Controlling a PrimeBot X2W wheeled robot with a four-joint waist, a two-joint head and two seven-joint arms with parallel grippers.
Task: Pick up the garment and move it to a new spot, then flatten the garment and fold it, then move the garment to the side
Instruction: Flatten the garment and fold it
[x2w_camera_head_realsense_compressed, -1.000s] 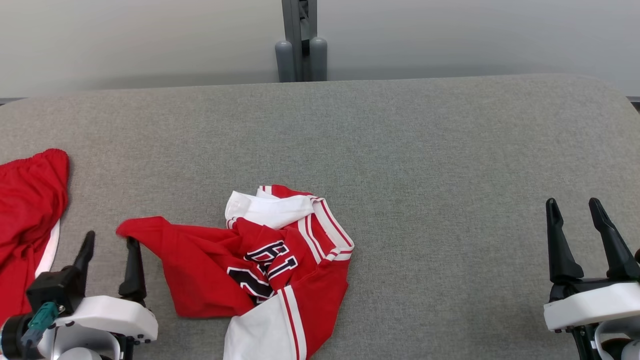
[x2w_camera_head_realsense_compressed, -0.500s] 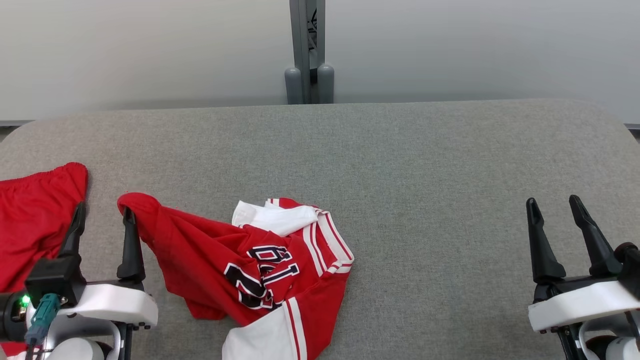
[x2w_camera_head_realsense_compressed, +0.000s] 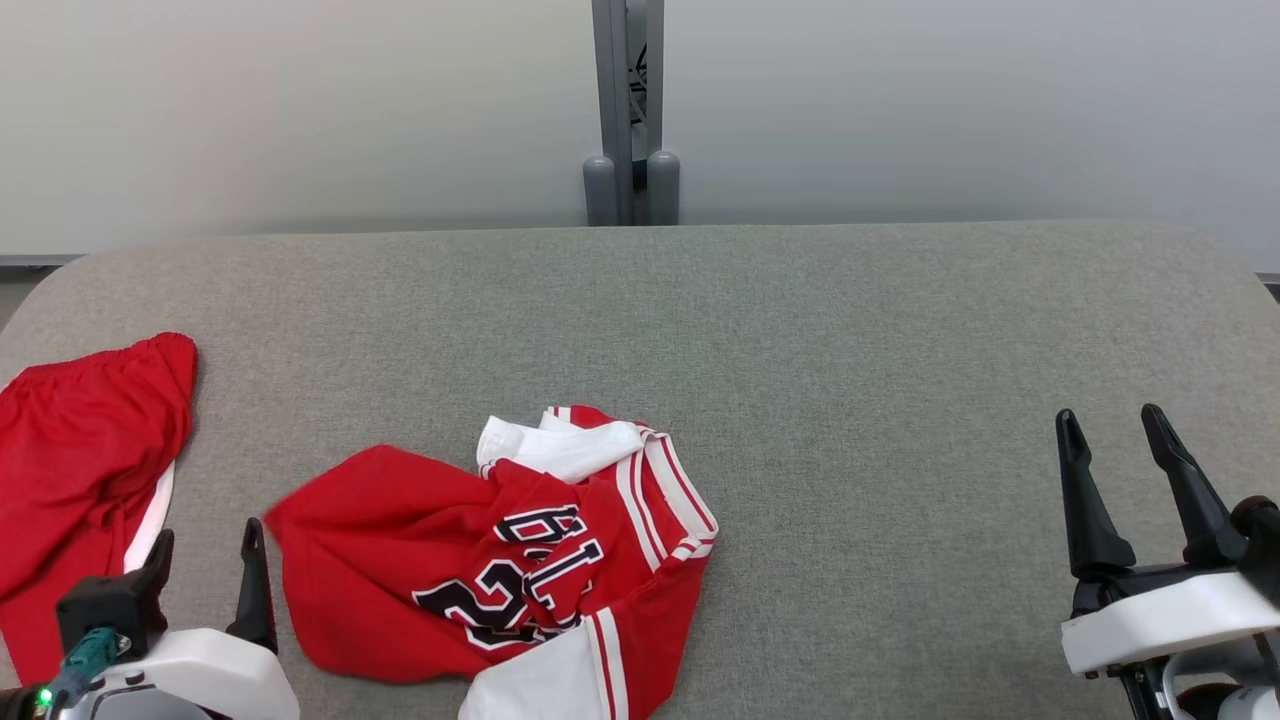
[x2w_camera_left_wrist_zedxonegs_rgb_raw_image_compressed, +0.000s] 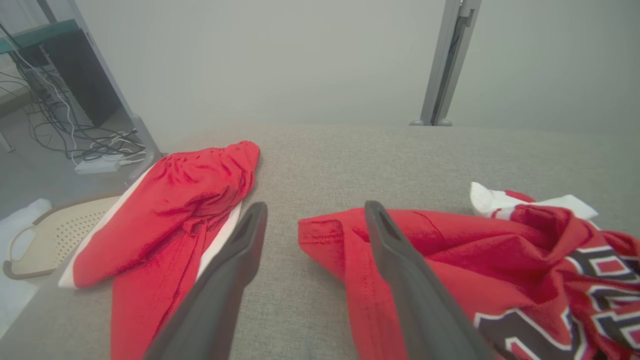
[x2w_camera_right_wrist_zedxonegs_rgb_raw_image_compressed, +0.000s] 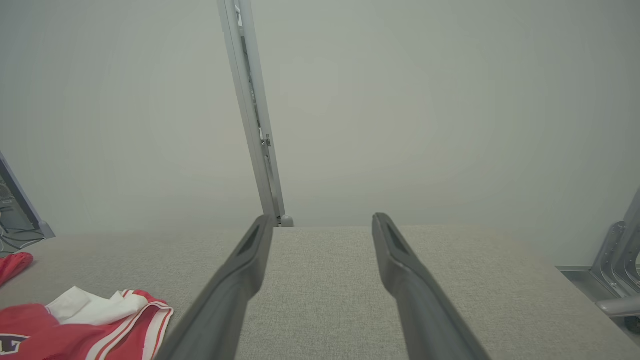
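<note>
Dropped since the earlier frame, the garment (x2w_camera_head_realsense_compressed: 480, 570) is laid crumpled on the bench (x2w_camera_head_realsense_compressed: 850, 350) at 6 o'clock, its red corner spread out, presumably for flattening. At its 9 o'clock the left end effector (x2w_camera_head_realsense_compressed: 208, 535) is held apart and empty; the right end effector (x2w_camera_head_realsense_compressed: 1108, 415), likewise apart, is parked at 3 o'clock.

Left gripper (x2w_camera_head_realsense_compressed: 208, 535): being held low at lower left of head view, jaws being held apart, fingers (x2w_camera_left_wrist_zedxonegs_rgb_raw_image_compressed: 400, 270) being pointed forward | Right gripper (x2w_camera_head_realsense_compressed: 1108, 415): being held at lower right, higher than the left, jaws being held apart, fingers (x2w_camera_right_wrist_zedxonegs_rgb_raw_image_compressed: 410, 285) being pointed forward, tilted slightly leftward.
</note>
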